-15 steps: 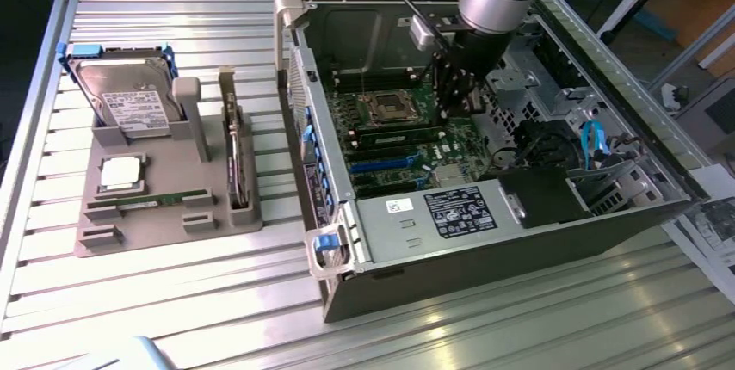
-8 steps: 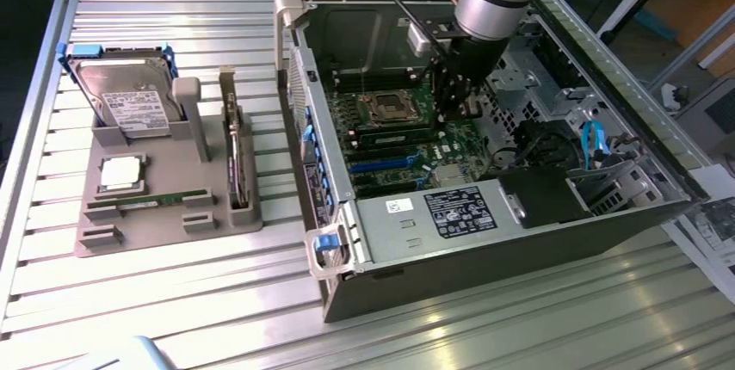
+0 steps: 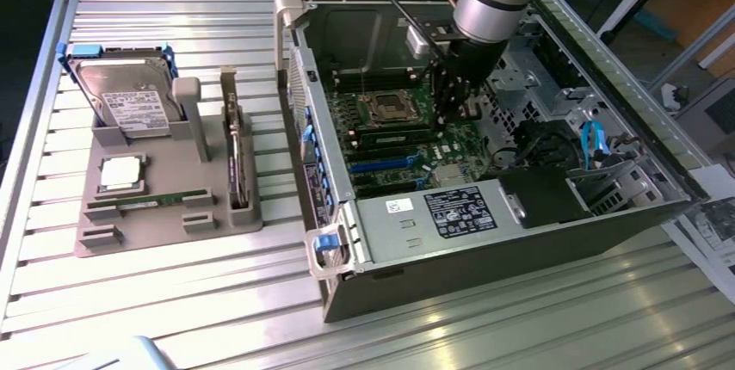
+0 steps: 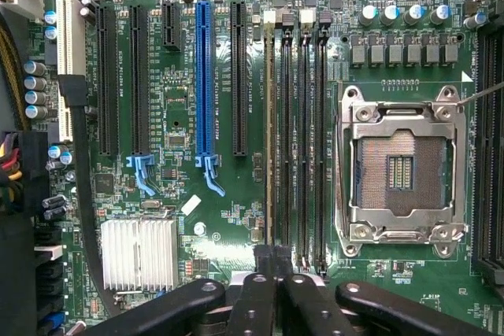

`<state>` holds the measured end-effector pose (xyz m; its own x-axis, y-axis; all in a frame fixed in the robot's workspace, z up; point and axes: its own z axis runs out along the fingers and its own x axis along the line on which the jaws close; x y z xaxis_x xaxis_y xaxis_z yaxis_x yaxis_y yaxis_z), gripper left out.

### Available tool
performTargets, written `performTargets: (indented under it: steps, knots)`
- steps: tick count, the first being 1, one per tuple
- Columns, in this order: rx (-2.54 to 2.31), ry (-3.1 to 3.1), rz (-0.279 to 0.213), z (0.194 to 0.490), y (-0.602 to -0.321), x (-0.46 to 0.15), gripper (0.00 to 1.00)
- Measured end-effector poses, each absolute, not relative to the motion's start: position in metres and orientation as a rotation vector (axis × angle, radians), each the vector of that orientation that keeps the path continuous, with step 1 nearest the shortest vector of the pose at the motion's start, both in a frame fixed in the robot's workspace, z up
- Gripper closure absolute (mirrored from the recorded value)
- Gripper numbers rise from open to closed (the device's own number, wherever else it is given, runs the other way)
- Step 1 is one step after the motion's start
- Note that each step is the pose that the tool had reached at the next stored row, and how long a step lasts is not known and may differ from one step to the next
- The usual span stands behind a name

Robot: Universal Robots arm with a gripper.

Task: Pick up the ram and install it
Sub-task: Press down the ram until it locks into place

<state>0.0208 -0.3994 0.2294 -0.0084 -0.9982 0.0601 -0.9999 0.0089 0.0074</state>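
A green ram stick (image 3: 150, 200) stands on its edge in the grey holder (image 3: 161, 224) at the exterior view's left. My gripper (image 3: 448, 116) reaches down inside the open computer case (image 3: 494, 215), over the motherboard (image 4: 236, 194). Its black fingers (image 4: 293, 289) are pressed together at one end of the row of memory slots (image 4: 303, 131). A thin tan edge of another ram stick (image 4: 270, 131) stands in the slot nearest the blue slot (image 4: 204, 76) and runs up to the fingertips. The fingers do not grip it; whether they touch it I cannot tell.
The grey holder also carries a hard drive (image 3: 124, 95), a square silver processor (image 3: 122, 172) and an upright dark card (image 3: 236, 151). Beside the memory slots sits the empty processor socket (image 4: 400, 171). A silver heatsink (image 4: 138, 253) and cables (image 3: 591, 142) lie in the case.
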Motion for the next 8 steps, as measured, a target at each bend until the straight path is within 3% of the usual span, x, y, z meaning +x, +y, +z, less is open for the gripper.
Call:
performTargets:
  steps: [8]
  knots:
    - [2.178,-2.197,0.057,0.244,-0.399,0.021,0.89]
